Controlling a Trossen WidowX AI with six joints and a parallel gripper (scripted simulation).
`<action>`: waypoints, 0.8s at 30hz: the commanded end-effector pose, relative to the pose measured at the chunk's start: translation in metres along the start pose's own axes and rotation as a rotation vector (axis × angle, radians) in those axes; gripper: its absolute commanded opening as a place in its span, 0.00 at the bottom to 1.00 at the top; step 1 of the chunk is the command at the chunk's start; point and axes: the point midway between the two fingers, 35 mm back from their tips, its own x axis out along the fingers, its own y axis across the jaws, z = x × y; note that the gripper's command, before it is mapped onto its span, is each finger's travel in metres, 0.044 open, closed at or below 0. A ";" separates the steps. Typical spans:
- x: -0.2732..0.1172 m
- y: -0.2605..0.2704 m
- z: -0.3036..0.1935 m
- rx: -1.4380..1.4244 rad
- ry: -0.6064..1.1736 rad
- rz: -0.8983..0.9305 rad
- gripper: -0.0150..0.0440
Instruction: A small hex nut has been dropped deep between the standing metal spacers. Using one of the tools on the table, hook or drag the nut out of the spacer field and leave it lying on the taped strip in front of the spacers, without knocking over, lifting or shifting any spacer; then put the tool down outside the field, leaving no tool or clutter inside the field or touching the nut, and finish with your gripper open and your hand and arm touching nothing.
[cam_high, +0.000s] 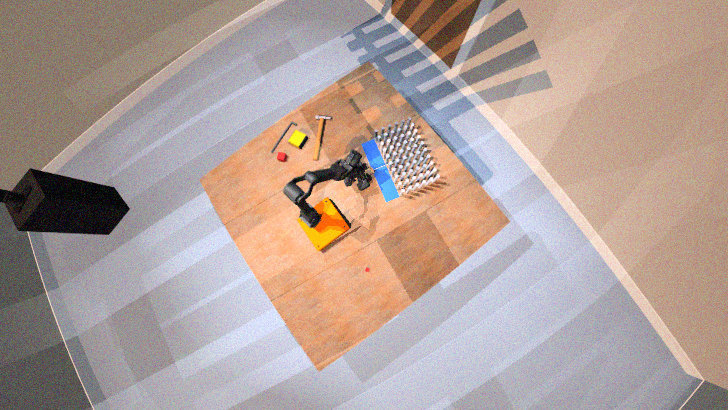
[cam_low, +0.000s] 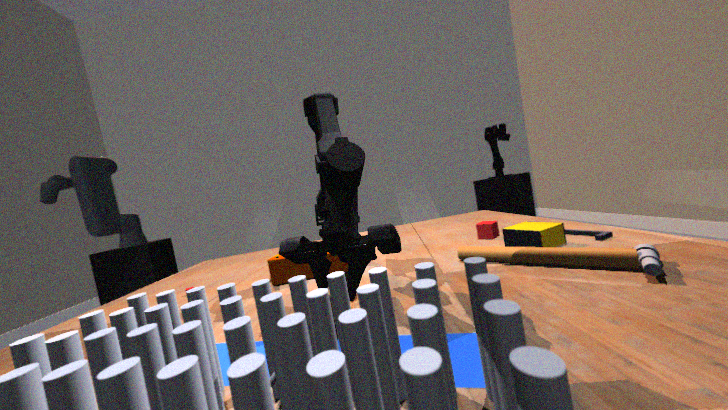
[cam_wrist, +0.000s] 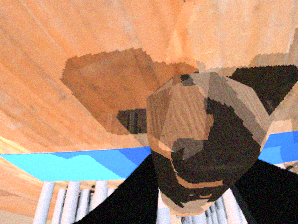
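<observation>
My gripper (cam_high: 368, 173) (cam_low: 337, 289) (cam_wrist: 188, 157) is shut on a wooden-looking faceted handle (cam_wrist: 185, 120), seen nearly end-on in the wrist view. A thin pale rod (cam_high: 379, 166) runs from the gripper across the blue taped strip (cam_high: 391, 191) (cam_low: 466, 359) (cam_wrist: 65, 167) toward the spacers; it appears to belong to the held tool. Its far end is hidden. The gripper is on the robot's side of the strip, outside the field. The grey spacers (cam_high: 410, 122) (cam_low: 326, 364) (cam_wrist: 70, 200) stand upright in rows. I cannot make out the hex nut.
A hammer (cam_high: 318, 140) (cam_low: 570, 257), yellow block (cam_high: 297, 138) (cam_low: 540, 226), red cube (cam_high: 281, 156) (cam_low: 487, 230) and dark L-shaped rod (cam_high: 283, 138) (cam_low: 603, 235) lie beside the arm. The arm's orange base (cam_high: 320, 237) is behind the gripper. A small red piece (cam_high: 367, 269) lies farther off.
</observation>
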 end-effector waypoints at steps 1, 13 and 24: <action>0.001 -0.001 -0.005 -0.001 0.004 -0.005 0.25; 0.006 -0.001 -0.011 -0.001 0.005 -0.005 0.25; 0.010 -0.001 -0.018 -0.001 0.005 -0.005 0.25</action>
